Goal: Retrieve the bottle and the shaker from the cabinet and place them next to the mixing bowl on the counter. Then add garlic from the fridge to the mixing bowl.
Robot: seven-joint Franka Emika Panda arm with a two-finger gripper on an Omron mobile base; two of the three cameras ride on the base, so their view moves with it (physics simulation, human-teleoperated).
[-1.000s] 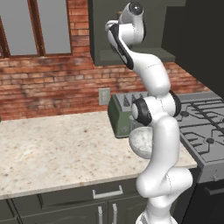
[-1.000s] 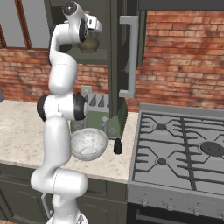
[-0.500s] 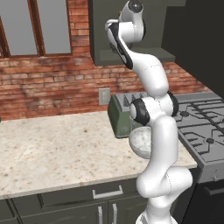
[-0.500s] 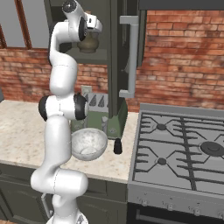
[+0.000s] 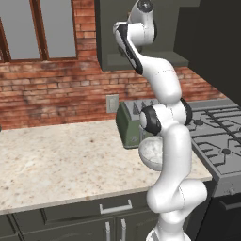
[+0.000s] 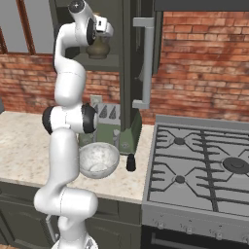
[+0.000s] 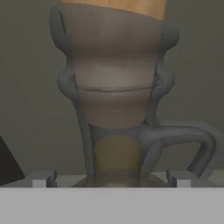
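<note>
While the gripper (image 7: 111, 178) stands spread wide and holds nothing, the bottle (image 6: 98, 47) sits upright on the cabinet (image 6: 109, 61) shelf straight ahead of it, neck and corked top rising between the fingertips (image 7: 43, 179), handle off to one side. The neck's long axis is vertical, so I judge a short advance and squeeze should take it. Shaker (image 6: 131, 163) already rests on the counter (image 5: 56, 157) beside the mixing bowl (image 6: 98, 159); the open door edge stands near the hand.

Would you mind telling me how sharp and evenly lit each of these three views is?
Hand view: the bottle sits so close that it looks soft and stretched, its edges blurred. Right base view: crisp and evenly lit; the mixing bowl and shaker cast only faint shadows on the counter, and the cabinet interior is dim. Left base view: sharp, without glare.
</note>
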